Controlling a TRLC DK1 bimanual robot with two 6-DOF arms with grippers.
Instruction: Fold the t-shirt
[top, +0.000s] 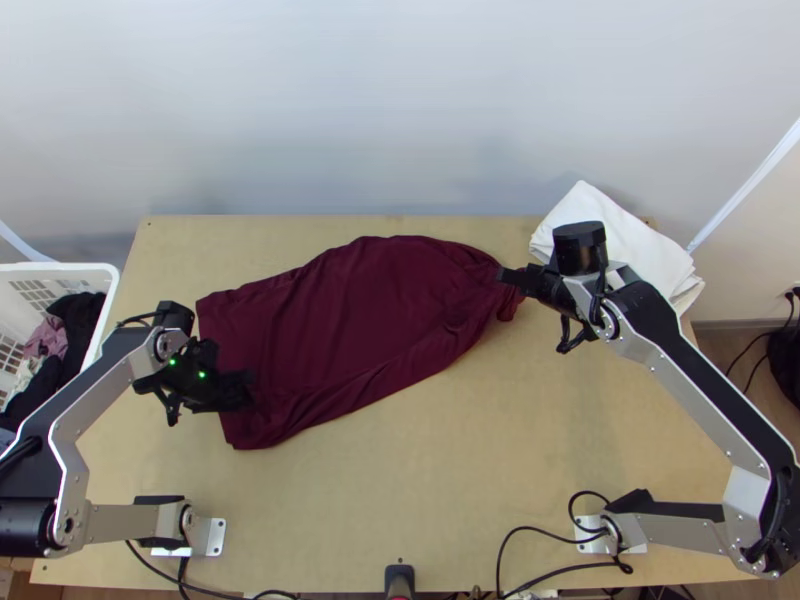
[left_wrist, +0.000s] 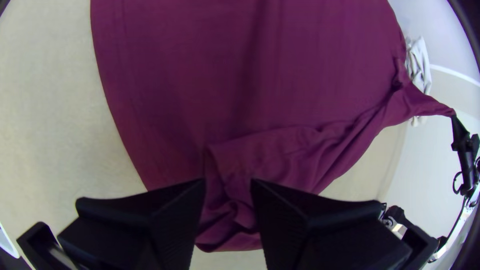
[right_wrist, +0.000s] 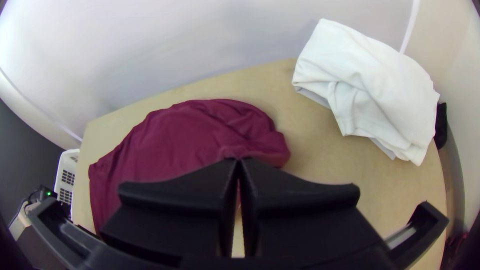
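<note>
The dark red t-shirt (top: 340, 320) lies across the table's left and middle, its far part spread fairly flat and its near side in long folds. My left gripper (top: 240, 392) is over the shirt's near left part; in the left wrist view the same gripper (left_wrist: 228, 182) is closing, with creased cloth of the shirt (left_wrist: 240, 65) visible between its fingers. At the shirt's right end, my right gripper (top: 510, 277) is shut on a bunched bit of fabric, drawn out to a point. In the right wrist view the gripper (right_wrist: 238, 161) has its fingertips together at the shirt (right_wrist: 190, 135).
Folded white cloth (top: 620, 245) lies at the table's back right corner, beside the right arm. A white basket (top: 105, 275) with dark and pink clothes stands off the left edge. Bare wood (top: 450, 460) stretches between the shirt and the table's near edge. Cables run along that edge.
</note>
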